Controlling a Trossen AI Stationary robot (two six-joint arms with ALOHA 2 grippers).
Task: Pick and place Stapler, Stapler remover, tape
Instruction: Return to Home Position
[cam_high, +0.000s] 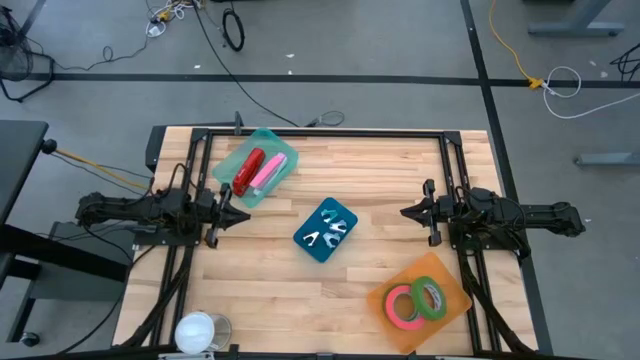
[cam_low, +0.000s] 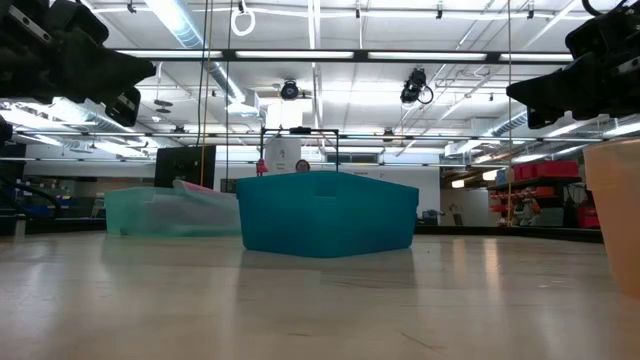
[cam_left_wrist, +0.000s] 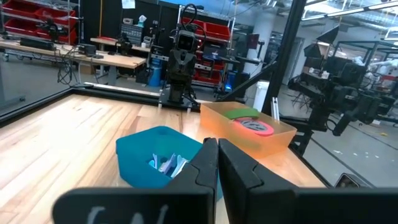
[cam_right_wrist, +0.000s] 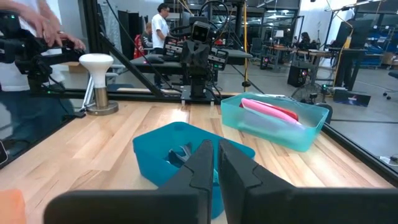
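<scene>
Staple removers (cam_high: 330, 231) in blue bin (cam_high: 304, 241), closed left fingers (cam_left_wrist: 204, 167), right fingers (cam_right_wrist: 200, 167) flanking

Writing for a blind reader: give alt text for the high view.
A wooden table holds a mint bin with red and pink staplers, a blue bin with staple removers, an orange bin with pink and green tape. Left arm and right arm flank it.

Orange bin (cam_low: 612, 215) cropped (low view), removers (cam_high: 327, 232) tiny
</scene>
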